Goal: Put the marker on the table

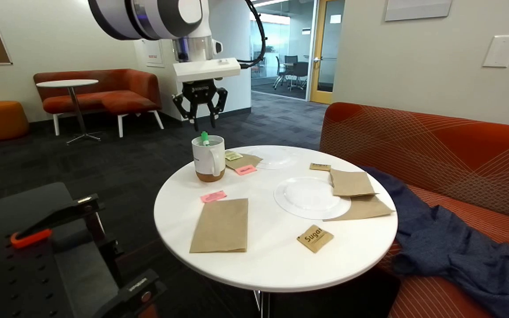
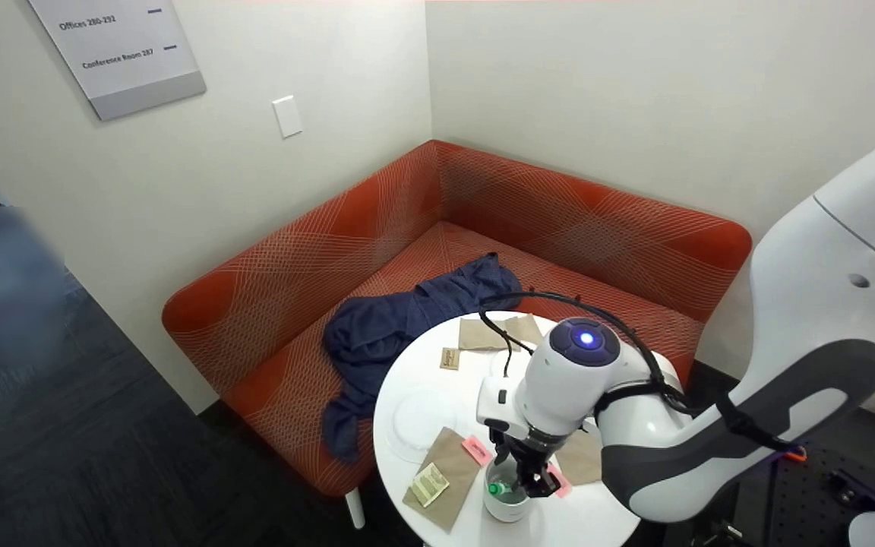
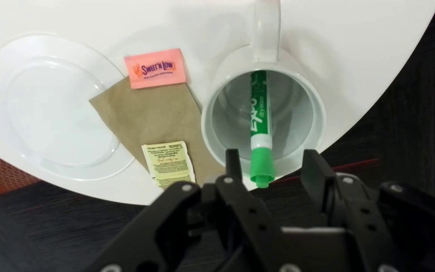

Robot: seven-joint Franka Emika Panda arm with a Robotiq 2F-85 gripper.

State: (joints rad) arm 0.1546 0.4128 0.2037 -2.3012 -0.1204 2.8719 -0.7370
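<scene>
From the left in the wrist view, the white table (image 3: 89, 19) bears a glossy, clear, round plate (image 3: 47, 109), matte brown paper (image 3: 145, 117) with a pink packet (image 3: 155, 68) over its edge and a crinkled yellow packet (image 3: 168, 162) on it, then a smooth white mug (image 3: 293, 113). Inside the mug leans the green marker (image 3: 261, 128), cap above the rim; in an exterior view the gripper (image 1: 204, 127) hangs just over it, jaws spread.

Green marker (image 3: 261, 128) leaning in white mug (image 3: 229, 113), fingers (image 3: 318, 179) apart, white table (image 3: 353, 37)
</scene>
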